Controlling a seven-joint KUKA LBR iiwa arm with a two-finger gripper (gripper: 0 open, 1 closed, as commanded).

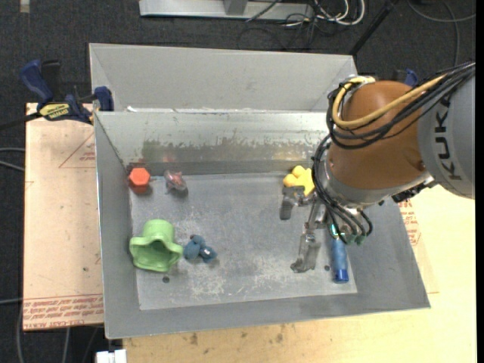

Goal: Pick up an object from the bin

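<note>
Gripper: the gripper [296,229] hangs low over the floor of the grey metal bin [242,282], roughly 3 o'clock from the bin's middle, right under the arm's orange cover.

Fingers: the fingers [305,254] look spread wide, one toward 12 o'clock and one toward 6. There's just bare floor between them, so they're holding nothing. The wrist hides their tops, so treat "wide" as likely, not certain.

Nearest things: a blue plastic marker-shaped stick [339,263] lies just beside the lower finger, on its 3 o'clock side. A yellow lumpy toy [297,178] sits just beside the upper finger, toward 12 o'clock.

Which one it's after: honestly can't tell, since neither is between the fingers. The stick looks like the easier grab.

Stick's axis: it lies flat, with its long axis running about 12 to 6 and the near end tipped a hair toward 5.

Doing it well: slide toward 3 o'clock until the stick is centred. Turn the wrist a quarter so the fingers close along 9–3, across the thin width, not end to end. Mind the bin wall on that side.

Rest: a green floppy rubber cup [155,244] and a small blue figure [200,252] at 8 o'clock, and an orange-red hexagonal block [139,178] at 10. All are well apart from the gripper.
</note>
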